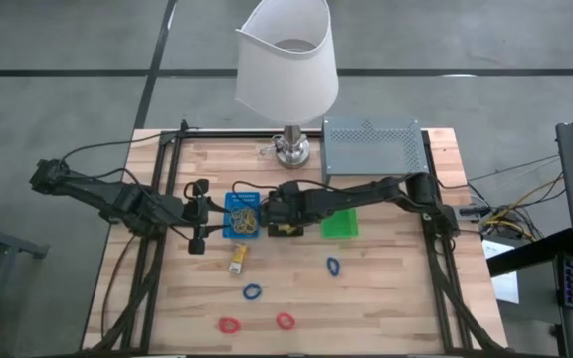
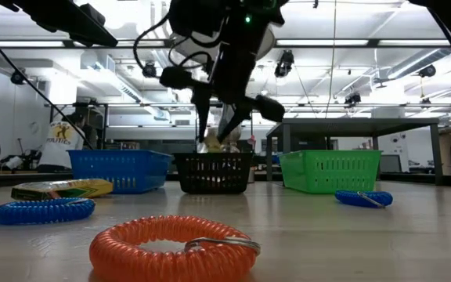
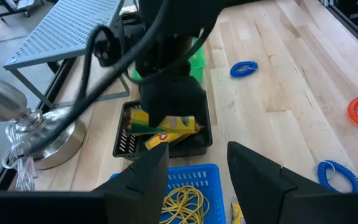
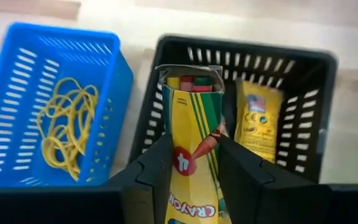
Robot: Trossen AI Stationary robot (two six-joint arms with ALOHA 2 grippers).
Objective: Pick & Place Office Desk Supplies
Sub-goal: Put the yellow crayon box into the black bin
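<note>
While the right gripper [image 4: 194, 171] hangs over the black tray [image 4: 316, 74], its jaws pinch a yellow crayon packet [image 4: 194, 124] between them, the packet's open end facing up. A second yellow packet [image 4: 258, 118] already lies inside that tray, just beside the held one. The blue tray [image 4: 23, 50] sits just beside the black tray and holds a tangle of rubber bands [image 4: 67, 124]. The left gripper [image 3: 194, 165] waits above the blue tray with jaws spread and nothing between them. Another packet [image 1: 238, 261] lies on the table [image 1: 386, 288] near the blue tray. Farther out, blue rings [image 1: 333, 266] and red rings [image 1: 285, 321] lie loose on the wood.
</note>
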